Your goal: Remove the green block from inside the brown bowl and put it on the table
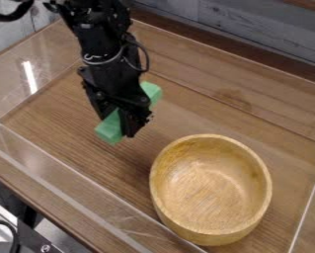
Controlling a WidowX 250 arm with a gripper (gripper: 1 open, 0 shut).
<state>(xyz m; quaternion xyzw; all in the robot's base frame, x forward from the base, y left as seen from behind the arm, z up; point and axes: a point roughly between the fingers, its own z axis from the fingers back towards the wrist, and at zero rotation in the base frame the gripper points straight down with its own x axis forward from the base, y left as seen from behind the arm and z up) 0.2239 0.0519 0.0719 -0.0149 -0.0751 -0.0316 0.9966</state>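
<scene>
Camera view from above and to the near side: a dark-brown wood-grain table is seen, bordered by clear acrylic walls on the left and along the near edge. A black robot arm is lowered from the upper left, with its claw pointed straight down over the left half of the table. The claw is pinched onto the green block, a small elongated bar of plain bright green; the black fingers are pressed against its middle, so that only its two ends are shown, one sticking out to the far right of the fingers and the other to the near left. The block is held tilted in the scene, running from near left to far right. Whether its lower end touches the tabletop cannot be told.

The brown bowl, a round, shallow, light-brown wooden vessel with a thick rim and visible grain, is set on the table at the near right, well apart from the claw. Only bare wood is shown inside it. The block is thus located outside the bowl, to its far left. A grey wood-plank surface is seen beyond the far edge.
</scene>
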